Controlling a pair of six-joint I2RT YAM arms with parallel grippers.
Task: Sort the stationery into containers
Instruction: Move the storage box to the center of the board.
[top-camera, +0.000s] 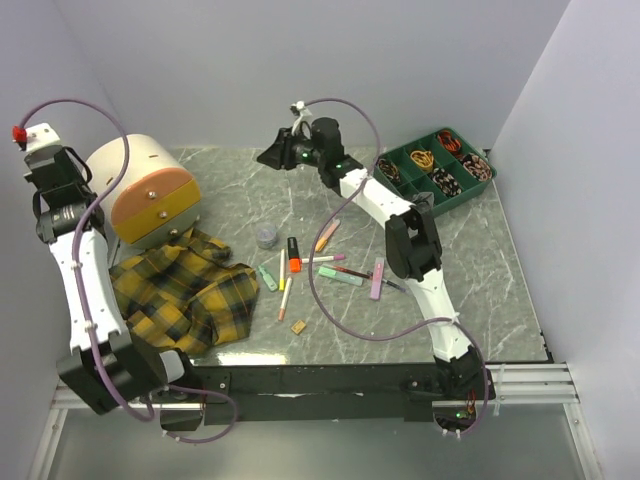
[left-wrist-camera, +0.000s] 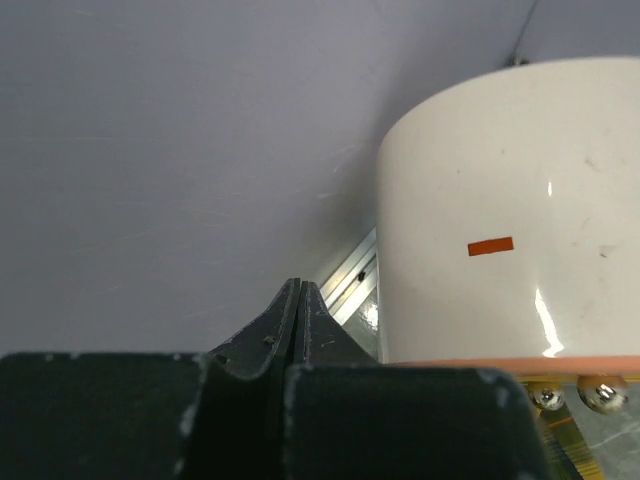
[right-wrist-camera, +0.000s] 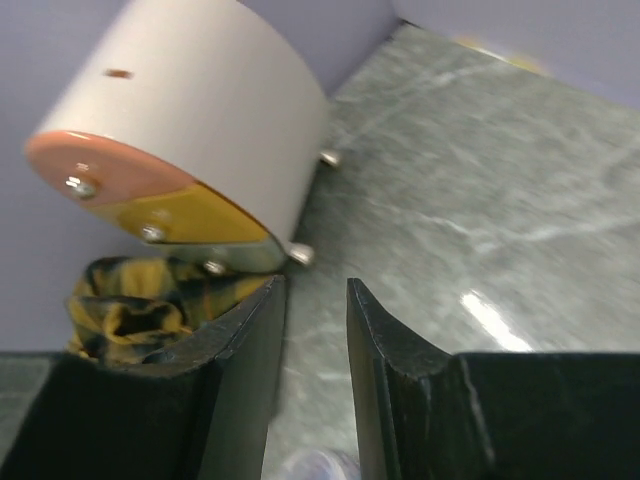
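1. At the middle of the table (top-camera: 480, 270), seen from above, the stationery (top-camera: 312, 268) lies loose in a cluster; the cream chest (top-camera: 150, 195) stands at 10 o'clock from it with all three drawers pushed in, and the plaid cloth (top-camera: 185, 290) is bunched at its foot.
2. The right gripper (right-wrist-camera: 315, 285) hangs over bare stone at the far side; its jaws stand a narrow slot apart with nothing between them.
3. The left gripper (left-wrist-camera: 300, 292) sits just beside the chest's curved wall, at its 9 o'clock; its jaws are pressed together on nothing.
4. The cluster lies at 6 o'clock from the right gripper and the chest at 9 o'clock; the right arm looks nearer the pens, the left nearer the drawers.
5. The pens lie at mixed angles, though the orange highlighter (top-camera: 294, 254) and its thin neighbours are too small to read exactly; a pick would likely want the jaws set across the chosen pen's axis.
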